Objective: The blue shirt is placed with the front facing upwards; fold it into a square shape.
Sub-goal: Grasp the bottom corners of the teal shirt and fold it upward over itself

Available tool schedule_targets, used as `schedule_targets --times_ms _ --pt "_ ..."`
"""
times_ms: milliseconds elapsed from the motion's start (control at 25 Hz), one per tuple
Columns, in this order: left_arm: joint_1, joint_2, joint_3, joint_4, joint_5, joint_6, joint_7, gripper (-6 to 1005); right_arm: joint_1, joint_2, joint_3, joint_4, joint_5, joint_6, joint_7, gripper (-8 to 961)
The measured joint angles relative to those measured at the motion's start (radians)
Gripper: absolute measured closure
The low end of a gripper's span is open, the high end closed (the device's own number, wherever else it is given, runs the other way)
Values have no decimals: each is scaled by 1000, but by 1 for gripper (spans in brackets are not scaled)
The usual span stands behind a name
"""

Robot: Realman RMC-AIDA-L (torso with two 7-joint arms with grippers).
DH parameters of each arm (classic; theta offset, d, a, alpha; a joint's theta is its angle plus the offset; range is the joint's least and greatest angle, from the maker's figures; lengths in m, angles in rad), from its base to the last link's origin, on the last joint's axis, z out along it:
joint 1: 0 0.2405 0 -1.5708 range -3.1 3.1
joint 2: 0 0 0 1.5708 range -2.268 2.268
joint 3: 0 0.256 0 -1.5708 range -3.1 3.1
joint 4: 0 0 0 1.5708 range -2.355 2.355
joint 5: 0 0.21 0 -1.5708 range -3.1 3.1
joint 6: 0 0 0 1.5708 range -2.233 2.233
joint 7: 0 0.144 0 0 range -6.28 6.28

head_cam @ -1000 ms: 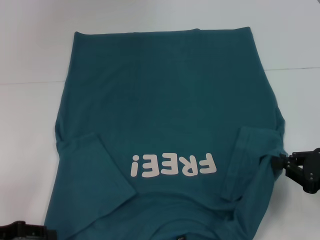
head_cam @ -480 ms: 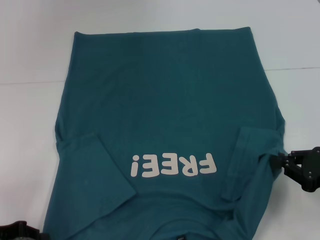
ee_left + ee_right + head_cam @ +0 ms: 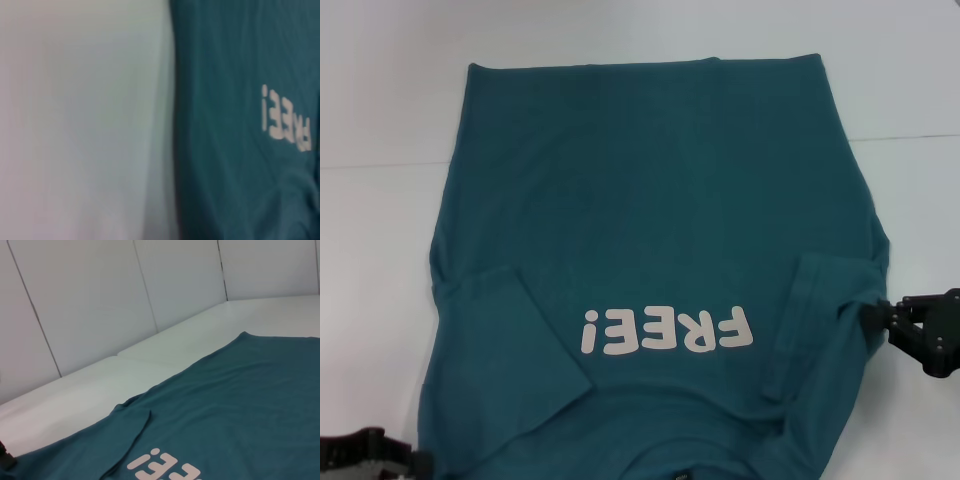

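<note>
Head view: the blue shirt (image 3: 650, 250) lies flat on the white table (image 3: 380, 250), front up, "FREE!" lettering (image 3: 667, 330) legible, collar toward the robot. Both sleeves are folded in over the body. Your right gripper (image 3: 876, 316) sits at the shirt's right edge beside the folded sleeve (image 3: 815, 320), fingertips touching the fabric edge; it has pinched cloth. Your left gripper (image 3: 390, 452) is low at the near left corner, just beside the collar side, finger state unclear.

Risk: if only one layer is caught on the right, lifting will unfold the sleeve. An uneven lift between arms would skew the fold line and bunch the chest.
</note>
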Motion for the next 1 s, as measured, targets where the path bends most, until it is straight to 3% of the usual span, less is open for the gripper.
schedule_targets --times_ms 360,760,1000 --pt "-1 3 -1 -3 -90 9 49 948 12 -1 5 0 0 13 1 922" --pt "14 -8 -2 -2 -140 55 197 946 -11 0 12 -14 1 -35 -47 922" --pt "52 -12 -6 -4 -178 100 310 944 -44 13 34 -63 3 -100 -73 923"
